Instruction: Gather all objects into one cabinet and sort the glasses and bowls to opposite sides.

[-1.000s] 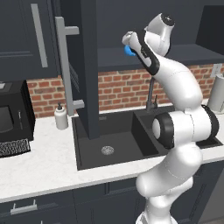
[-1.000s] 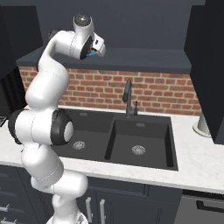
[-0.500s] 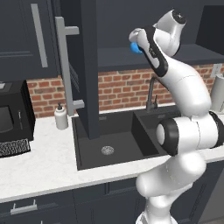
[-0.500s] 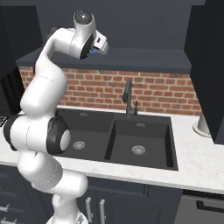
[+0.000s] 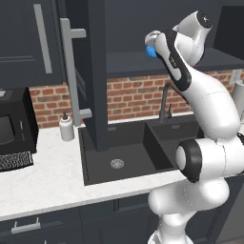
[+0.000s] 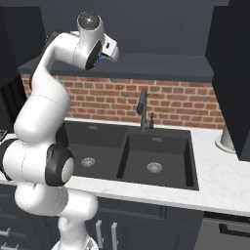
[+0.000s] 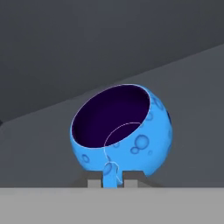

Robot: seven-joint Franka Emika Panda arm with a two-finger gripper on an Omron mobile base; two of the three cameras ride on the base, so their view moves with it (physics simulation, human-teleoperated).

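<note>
Clearly, the blue mug could be dropped into the sink below, because it is pinched only at its thin handle and hangs tilted. It could also be knocked against the cabinet shelf edge. The fingers are almost pressed together, with the handle held between them, high before the open cabinet.

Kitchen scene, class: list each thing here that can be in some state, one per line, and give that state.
Blue mug: held up by its handle, tilted, nothing in it.
Gripper: shut on the blue mug's handle.
Cabinet door: swung open.
Sink: dry, both basins bare.
Tap: off, no water running.
</note>
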